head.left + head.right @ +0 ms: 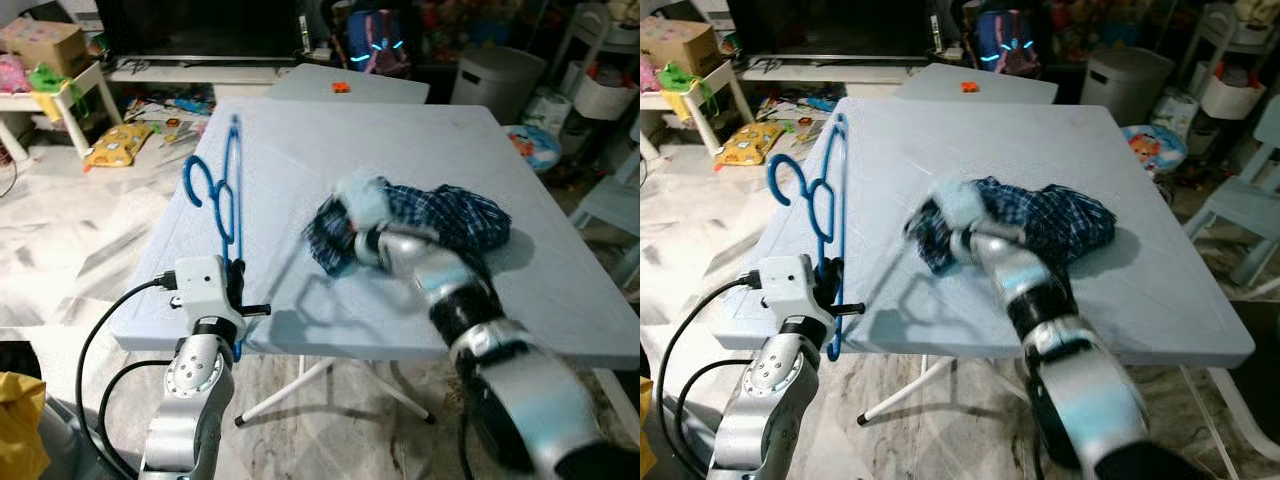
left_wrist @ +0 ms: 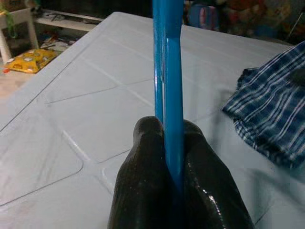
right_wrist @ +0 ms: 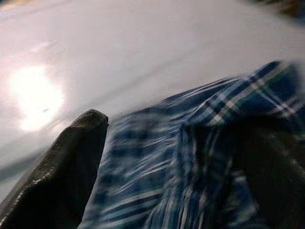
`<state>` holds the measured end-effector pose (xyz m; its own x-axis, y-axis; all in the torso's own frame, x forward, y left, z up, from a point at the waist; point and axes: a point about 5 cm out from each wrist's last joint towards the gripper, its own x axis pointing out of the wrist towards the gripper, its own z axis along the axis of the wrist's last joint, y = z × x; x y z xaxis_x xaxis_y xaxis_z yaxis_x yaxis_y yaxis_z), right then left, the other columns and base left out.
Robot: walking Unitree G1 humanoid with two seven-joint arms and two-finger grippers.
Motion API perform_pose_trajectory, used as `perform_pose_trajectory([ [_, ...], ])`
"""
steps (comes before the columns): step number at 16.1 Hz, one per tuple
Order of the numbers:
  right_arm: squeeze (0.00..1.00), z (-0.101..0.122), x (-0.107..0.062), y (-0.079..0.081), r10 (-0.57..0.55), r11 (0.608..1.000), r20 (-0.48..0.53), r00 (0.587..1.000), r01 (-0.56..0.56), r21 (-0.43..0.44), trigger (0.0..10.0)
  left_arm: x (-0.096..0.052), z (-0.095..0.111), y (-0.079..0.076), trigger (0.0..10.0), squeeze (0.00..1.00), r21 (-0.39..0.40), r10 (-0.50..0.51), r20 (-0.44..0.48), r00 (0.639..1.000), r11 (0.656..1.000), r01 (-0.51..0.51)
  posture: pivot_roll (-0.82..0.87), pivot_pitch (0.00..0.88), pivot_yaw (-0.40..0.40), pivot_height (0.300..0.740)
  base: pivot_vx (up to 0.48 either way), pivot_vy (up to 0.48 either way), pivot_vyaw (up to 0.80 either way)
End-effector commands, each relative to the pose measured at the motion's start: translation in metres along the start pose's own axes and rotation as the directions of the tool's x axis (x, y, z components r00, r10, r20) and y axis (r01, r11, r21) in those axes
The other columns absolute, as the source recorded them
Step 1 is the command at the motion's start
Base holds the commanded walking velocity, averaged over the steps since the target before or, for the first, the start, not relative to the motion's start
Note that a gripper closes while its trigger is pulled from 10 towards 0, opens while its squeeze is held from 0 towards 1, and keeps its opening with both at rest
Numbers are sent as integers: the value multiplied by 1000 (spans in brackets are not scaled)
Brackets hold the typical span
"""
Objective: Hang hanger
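Observation:
A blue plastic hanger (image 1: 228,190) stands on edge along the left side of the pale blue folding table (image 1: 400,130), its hook pointing left. My left gripper (image 1: 237,285) is at the table's front left edge, shut on the hanger's lower bar (image 2: 167,71). A blue plaid garment (image 1: 450,215) lies crumpled at the table's middle right. My right gripper (image 3: 176,157) is blurred and reaches onto the garment's left end. Its black fingers (image 3: 62,167) stand apart with plaid cloth (image 3: 157,191) between them.
A smaller table with an orange object (image 1: 340,87) stands behind. A white bin (image 1: 497,80) is at the back right and a light blue chair (image 1: 615,200) at the right. Toys and a white side table (image 1: 60,95) clutter the floor on the left.

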<state>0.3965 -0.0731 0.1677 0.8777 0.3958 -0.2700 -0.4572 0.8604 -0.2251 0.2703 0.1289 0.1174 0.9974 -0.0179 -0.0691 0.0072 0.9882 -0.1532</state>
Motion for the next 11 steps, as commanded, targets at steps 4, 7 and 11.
perform_pose_trajectory([
  [4, 0, 1, -4, -29, -177, 984, 40, 983, 178, -10, 10000, -1, 7, -3, 10000, 0, -9, -2, 27, 1000, 1000, 2, -69, 6, -27, 740, 0, 0, 0],
  [7, 0, -18, -15, -39, -88, 990, 38, 995, 91, -105, 10000, -1, 7, -3, 10000, 0, -6, -8, 22, 1000, 1000, 8, -76, 6, -18, 740, 0, 0, 0],
  [11, 0, -36, -52, -66, -123, 992, 137, 983, 119, 33, 10000, -12, 8, 4, 10000, 0, -5, -39, 3, 999, 999, 39, -96, 3, 7, 740, 0, 0, 0],
])
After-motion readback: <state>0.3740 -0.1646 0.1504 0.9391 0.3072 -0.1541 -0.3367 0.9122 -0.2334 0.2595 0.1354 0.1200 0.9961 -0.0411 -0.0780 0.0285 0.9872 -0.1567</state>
